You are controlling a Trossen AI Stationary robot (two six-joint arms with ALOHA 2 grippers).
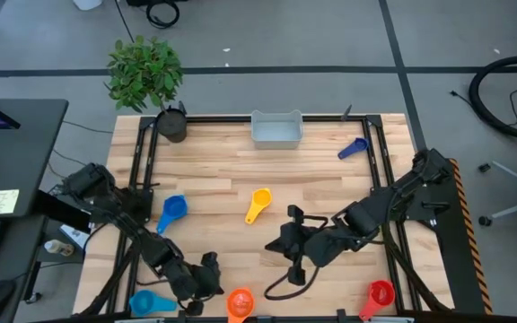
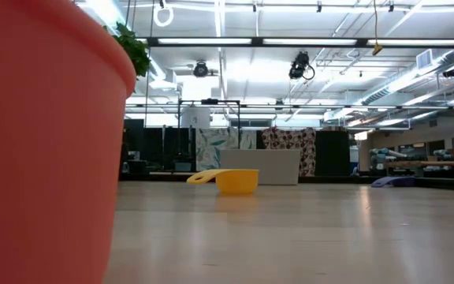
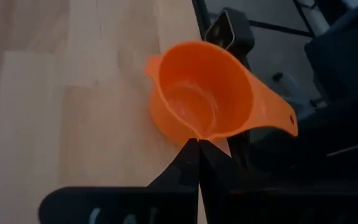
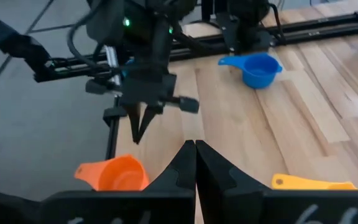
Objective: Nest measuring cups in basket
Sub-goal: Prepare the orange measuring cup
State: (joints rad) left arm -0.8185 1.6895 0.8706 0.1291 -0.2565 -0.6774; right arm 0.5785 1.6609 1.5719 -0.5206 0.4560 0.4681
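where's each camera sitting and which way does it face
High view: overhead, straight down on the table; both arms show.
Low view: table height, looking across at the yellow cup and basket; no arm shows.
Left wrist view: behind the shut left gripper, facing the orange cup.
Right wrist view: behind the shut right gripper, facing the left arm; shares the orange cup.

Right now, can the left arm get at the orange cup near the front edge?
Probably yes. The left gripper sits shut right beside the orange cup, with bare table between them and nothing blocking. It would have to open its fingers first.
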